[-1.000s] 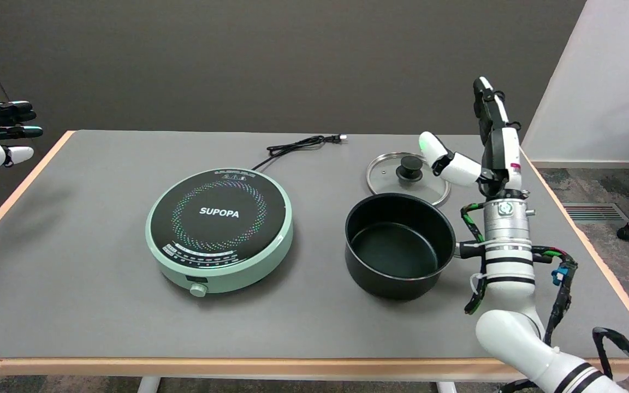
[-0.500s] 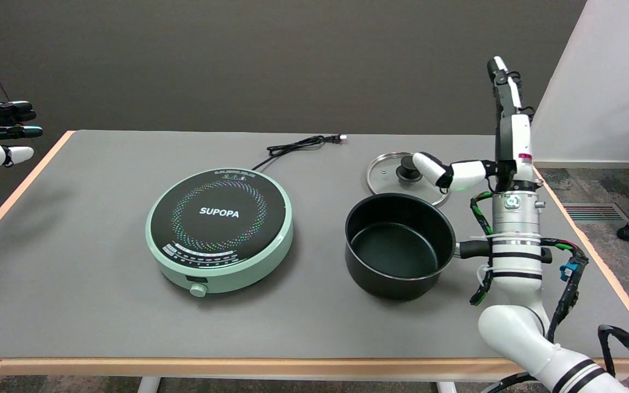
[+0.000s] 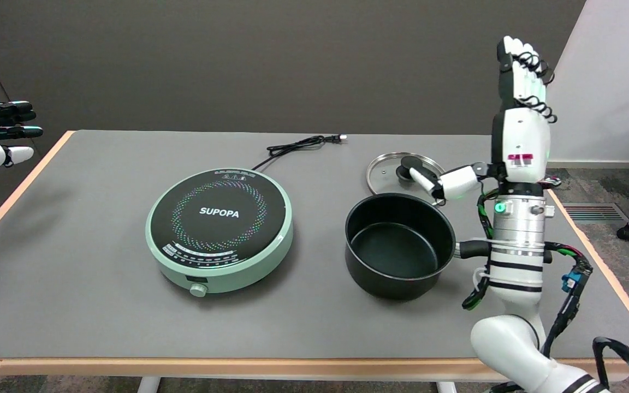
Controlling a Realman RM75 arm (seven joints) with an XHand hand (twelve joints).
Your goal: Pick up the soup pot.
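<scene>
Soup pot (image 3: 399, 245) black, empty, upright on table (image 3: 74, 273), handle toward 3 o'clock behind the wrist. Right hand (image 3: 516, 131) raised above it, fingers together upward, thumb out to 9 o'clock, holding nothing. Glass lid (image 3: 391, 177) lies at pot's 12 o'clock. Cooker (image 3: 219, 229) at 9 o'clock.

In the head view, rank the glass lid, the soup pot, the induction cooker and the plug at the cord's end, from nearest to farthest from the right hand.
Measured from the right hand, raised open at the right:
1. Glass lid, just left of it, below its thumb.
2. Soup pot, in front of the lid, nearer the camera.
3. Plug, at the back, mid-table.
4. Induction cooker, farthest left.
</scene>
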